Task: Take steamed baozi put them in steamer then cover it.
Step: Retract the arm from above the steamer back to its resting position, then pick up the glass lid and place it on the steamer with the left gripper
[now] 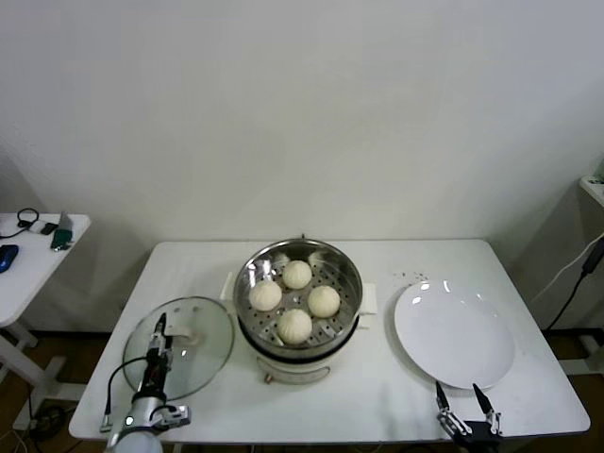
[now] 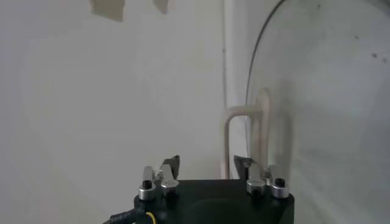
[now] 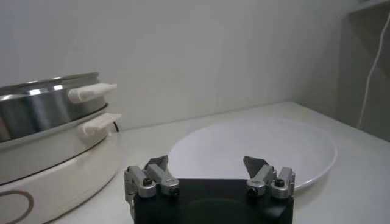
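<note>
Several cream-white baozi (image 1: 294, 326) lie in the shiny steamer (image 1: 344, 267), which sits uncovered on its cream cooker base at the table's middle. The cover (image 1: 203, 354), a clear glass lid, lies flat on the table left of the steamer. My left gripper (image 1: 160, 328) hangs over the cover by its cream handle (image 1: 192, 333). In the left wrist view the handle (image 2: 247, 115) stands just ahead of the left gripper (image 2: 208, 164); the jaws are apart and clamp nothing. My right gripper (image 1: 462, 396) waits open at the front right edge, with the steamer (image 3: 36, 103) off to its side.
An empty white plate (image 1: 453, 335) lies right of the steamer, directly ahead of the right gripper (image 3: 210, 163). A small side table (image 1: 38, 245) with loose items stands off to the left. A cable hangs at the far right.
</note>
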`<state>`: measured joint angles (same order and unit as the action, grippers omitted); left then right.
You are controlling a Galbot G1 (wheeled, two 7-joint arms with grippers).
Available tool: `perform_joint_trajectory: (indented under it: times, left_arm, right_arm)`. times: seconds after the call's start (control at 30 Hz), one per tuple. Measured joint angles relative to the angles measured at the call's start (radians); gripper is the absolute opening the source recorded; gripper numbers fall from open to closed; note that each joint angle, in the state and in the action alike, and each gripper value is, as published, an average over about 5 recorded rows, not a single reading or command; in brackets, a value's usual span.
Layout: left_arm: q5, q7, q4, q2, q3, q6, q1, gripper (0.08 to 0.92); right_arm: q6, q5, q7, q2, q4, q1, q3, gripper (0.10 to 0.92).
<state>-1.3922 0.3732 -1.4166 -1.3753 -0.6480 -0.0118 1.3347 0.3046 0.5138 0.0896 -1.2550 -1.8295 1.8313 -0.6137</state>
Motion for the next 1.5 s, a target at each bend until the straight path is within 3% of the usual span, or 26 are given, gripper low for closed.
perform_joint_trajectory:
  times: [0.47, 0.57, 0.8, 1.0, 1.3, 1.5]
  left_arm:
    - [-0.002, 0.019, 0.028, 0.011, -0.010, 0.025, -0.005, 0.188]
    - [0.008, 0.017, 0.019, 0.017, -0.011, 0.026, -0.001, 0.143]
    - [0.072, -0.022, -0.067, 0.047, -0.026, 0.009, 0.025, 0.139]
    - [0.184, -0.119, -0.225, 0.124, -0.044, -0.049, 0.058, 0.139]
    - [0.316, -0.307, -0.493, 0.275, -0.018, -0.219, 0.060, 0.139]
    - [0.314, -0.402, -0.620, 0.314, 0.083, -0.358, 0.021, 0.139]
  right_arm:
    - [0.003, -0.006, -0.005, -0.012, 0.008, -0.012, 0.004, 0.823]
    - [0.004, -0.007, -0.005, -0.012, 0.008, -0.013, 0.004, 0.823]
    - [0.001, -0.019, -0.009, -0.009, 0.006, -0.015, 0.001, 0.823]
    - [-0.017, -0.053, -0.033, -0.009, 0.003, -0.017, -0.005, 0.823]
    - [-0.038, -0.101, -0.059, -0.008, -0.016, -0.023, 0.002, 0.823]
    - [-0.041, -0.116, -0.066, -0.009, -0.016, -0.035, 0.009, 0.823]
